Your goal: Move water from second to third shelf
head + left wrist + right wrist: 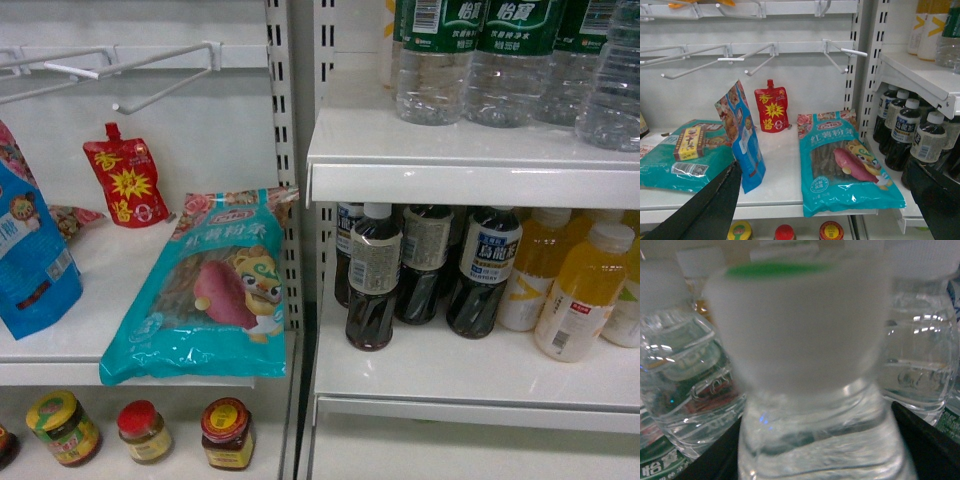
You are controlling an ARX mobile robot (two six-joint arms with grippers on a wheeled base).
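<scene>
Right wrist view filled by one water bottle [800, 330], very close and blurred: white cap w/ a green top, clear ribbed shoulder below. Flanked by the right gripper [815, 417], dark fingers [927, 445] showing only at the two lower corners, one on each side of the shoulder. Hard to say whether pressed against the plastic or just beside it (edges too soft), so grip can't be judged. More bottles of the same kind [680, 370] packed close behind and to both sides, a strip of green label at the bottom left.

From the head cam, neither arm visible. Row of green-labelled water bottles [505, 60] upright on the upper white shelf [470, 170] of the right bay, tops cut off by the frame. Directly under, on the next shelf, dark tea bottles [372, 280] w/ white caps at left and orange juice bottles [580, 290] at right.

Left gripper [822, 170] spread wide, nothing between the fingers, hanging in front of the left bay. Ahead of it on the left shelf board [775, 190]: teal noodle packet [847, 160] lying flat w/ its near end over the edge, red spout pouch [772, 110] upright against the back wall, blue snack bag [742, 140] standing tilted, another teal pack [685, 155] flat at far left. Bare white wire hooks [840, 55] above. Jars [227, 433] w/ red and yellow lids one level down.
</scene>
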